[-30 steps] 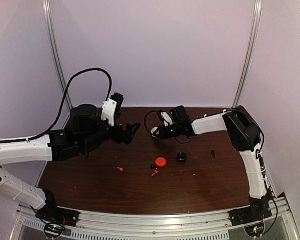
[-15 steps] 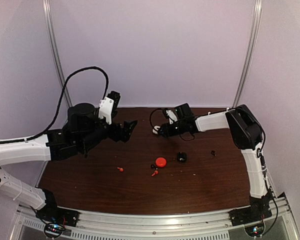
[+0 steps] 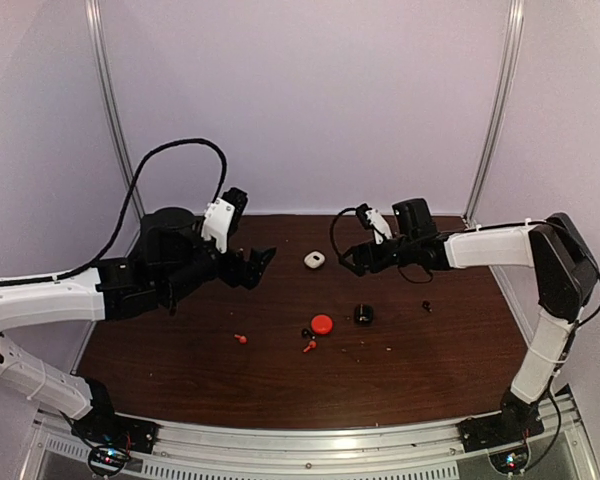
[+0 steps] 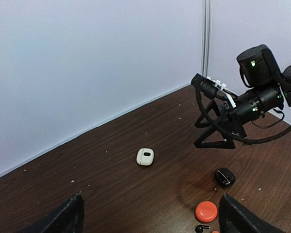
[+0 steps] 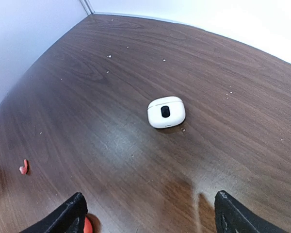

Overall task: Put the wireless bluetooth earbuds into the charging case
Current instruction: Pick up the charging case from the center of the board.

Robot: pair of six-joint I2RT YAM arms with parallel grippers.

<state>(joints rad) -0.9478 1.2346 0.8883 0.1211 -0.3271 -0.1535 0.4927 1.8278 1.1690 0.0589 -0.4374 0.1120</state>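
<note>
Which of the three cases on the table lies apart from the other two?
The white case: it lies alone farther back, while the red case and the black case sit close together nearer the front.

Bare tabletop [image 3: 420, 365] all round white case [image 3: 315, 259]; red case [image 3: 322, 323] & blk case [image 3: 364, 314] close together.

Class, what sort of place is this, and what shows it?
Probably a robot test cell in a lab: a left arm and right arm bolted to a metal rail at a wooden table, boxed in by plain white panels.
</note>
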